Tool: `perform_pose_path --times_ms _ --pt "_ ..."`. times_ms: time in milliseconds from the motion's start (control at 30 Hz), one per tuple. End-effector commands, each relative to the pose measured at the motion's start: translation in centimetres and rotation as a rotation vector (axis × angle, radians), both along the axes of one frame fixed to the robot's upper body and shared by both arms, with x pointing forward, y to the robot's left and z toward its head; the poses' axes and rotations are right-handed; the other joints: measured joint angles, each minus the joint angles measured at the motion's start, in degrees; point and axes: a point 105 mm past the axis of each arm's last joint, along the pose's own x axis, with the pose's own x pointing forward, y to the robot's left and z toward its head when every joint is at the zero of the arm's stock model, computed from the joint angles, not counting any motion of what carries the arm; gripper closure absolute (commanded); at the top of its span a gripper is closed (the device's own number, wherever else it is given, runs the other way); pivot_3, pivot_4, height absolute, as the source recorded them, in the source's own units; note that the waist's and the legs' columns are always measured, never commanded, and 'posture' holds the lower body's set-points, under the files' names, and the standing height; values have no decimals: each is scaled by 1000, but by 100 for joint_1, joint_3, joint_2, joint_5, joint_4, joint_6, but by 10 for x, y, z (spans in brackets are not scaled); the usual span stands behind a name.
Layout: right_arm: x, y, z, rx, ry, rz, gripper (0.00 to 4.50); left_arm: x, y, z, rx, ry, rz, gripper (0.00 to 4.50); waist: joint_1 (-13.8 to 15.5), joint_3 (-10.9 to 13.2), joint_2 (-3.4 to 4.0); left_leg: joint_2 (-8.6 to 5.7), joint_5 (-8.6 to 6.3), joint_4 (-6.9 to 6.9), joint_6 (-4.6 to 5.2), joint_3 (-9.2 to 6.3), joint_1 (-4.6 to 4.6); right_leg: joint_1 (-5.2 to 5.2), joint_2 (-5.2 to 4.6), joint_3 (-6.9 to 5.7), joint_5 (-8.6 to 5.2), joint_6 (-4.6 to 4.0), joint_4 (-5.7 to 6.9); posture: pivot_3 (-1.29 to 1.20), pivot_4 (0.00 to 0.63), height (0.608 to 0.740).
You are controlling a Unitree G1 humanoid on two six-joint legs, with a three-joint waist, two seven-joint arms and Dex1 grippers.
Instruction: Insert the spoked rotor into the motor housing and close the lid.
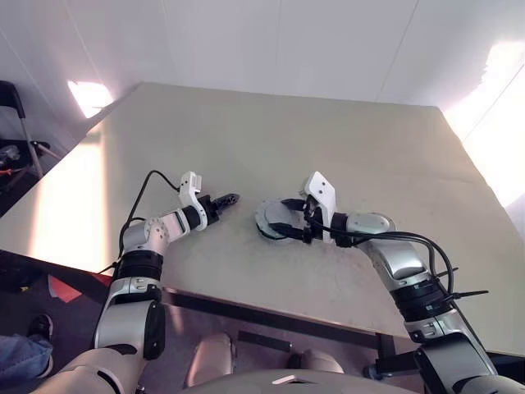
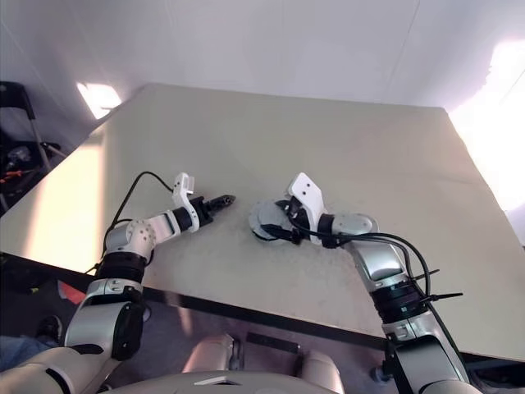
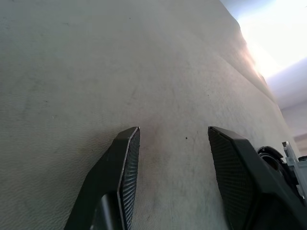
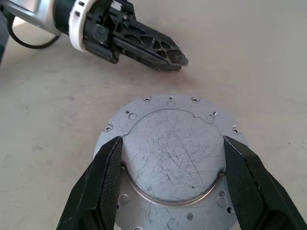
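Observation:
The lid (image 4: pixel 172 153), a scratched silvery disc with a raised round centre and small holes around its rim, is held just above the table (image 1: pixel 328 139). My right gripper (image 4: pixel 171 139) is shut on it, one black finger pressed against each side of the raised centre. The lid also shows between those fingers from above (image 1: pixel 267 218). The spoked rotor and the motor housing are hidden. My left gripper (image 1: pixel 232 198) hovers just left of the lid, open and empty, pointing toward it; its fingers (image 3: pixel 127 158) stand apart over bare table.
The beige table's near edge (image 1: pixel 271 302) runs below both arms, and its far edge (image 1: pixel 287 92) meets the white wall. A black cable (image 1: pixel 143 193) loops off my left forearm. A dark stand (image 1: pixel 16 123) and a person's leg (image 1: pixel 18 357) are beyond the table's left side.

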Motion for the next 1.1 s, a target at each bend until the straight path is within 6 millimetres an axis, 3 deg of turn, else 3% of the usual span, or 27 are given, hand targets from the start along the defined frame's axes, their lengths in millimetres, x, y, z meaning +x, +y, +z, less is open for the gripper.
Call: perform_pose_path --times_ms 33,900,1100 --pt "5 -3 8 -21 -45 -7 1401 3 0 6 0 -18 2 2068 -1 0 0 0 0 0 0 0 0 0 0 0 0 0 0 0 0 740" --pt "1 -11 -11 -84 11 -12 1401 1 0 5 2 -17 -2 2068 4 1 1 -1 -1 0 2 0 0 2 0 0 0 0 -1 0 0 740" --pt "-3 -6 8 33 6 24 1401 1 1 5 3 -17 -2 2068 7 1 0 -1 -2 0 3 0 0 2 0 0 0 0 -2 0 0 740"
